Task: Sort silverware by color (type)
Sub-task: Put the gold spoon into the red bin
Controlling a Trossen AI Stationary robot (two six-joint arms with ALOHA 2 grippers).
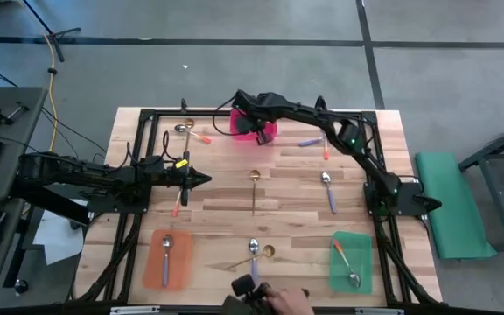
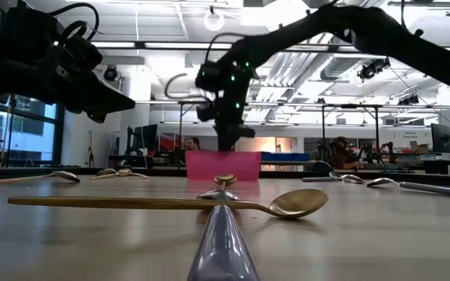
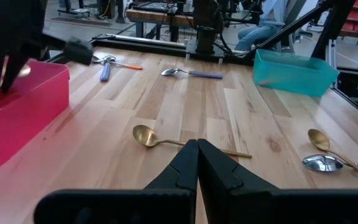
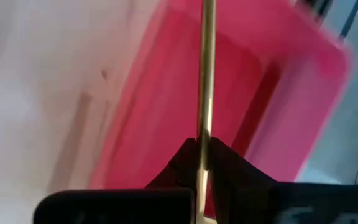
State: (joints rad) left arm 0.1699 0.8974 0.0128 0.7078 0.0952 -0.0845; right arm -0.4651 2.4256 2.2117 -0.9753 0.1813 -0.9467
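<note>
High view, right arm: reaching across to the pink tray (image 1: 268, 131) at the table's far edge; right gripper (image 1: 254, 123) hanging over it.
High view, left arm: left gripper (image 1: 201, 179) waiting clenched and empty over bare wood, left of the table's middle.
High view, spoons: gold spoon (image 1: 254, 187) lying mid-table; others scattered loose; one resting on the orange tray (image 1: 154, 267), one on the green tray (image 1: 361, 276).
Low view: right gripper (image 2: 226, 139) hovering just above the pink tray (image 2: 222, 165); a gold spoon (image 2: 170, 203) lying crosswise in the foreground.
Left wrist view: closed fingertips (image 3: 197, 163) pointing at the mid-table gold spoon (image 3: 166, 139); pink tray (image 3: 23, 106) off to one side, teal bin (image 3: 294, 70) beyond.
Right wrist view: right gripper (image 4: 204, 152) pinching a slim gold spoon (image 4: 206, 68), its handle stretching out over the pink tray (image 4: 253, 93).
Step, judged: about to drop the gold spoon into the pink tray.
Risk: grip sitting near one end of a long thin handle, so the spoon could swing or tip on letting go.
Risk: free end reaching toward the tray's rim; a release too far over could leave it propped on the wall or bouncing out onto the table.
</note>
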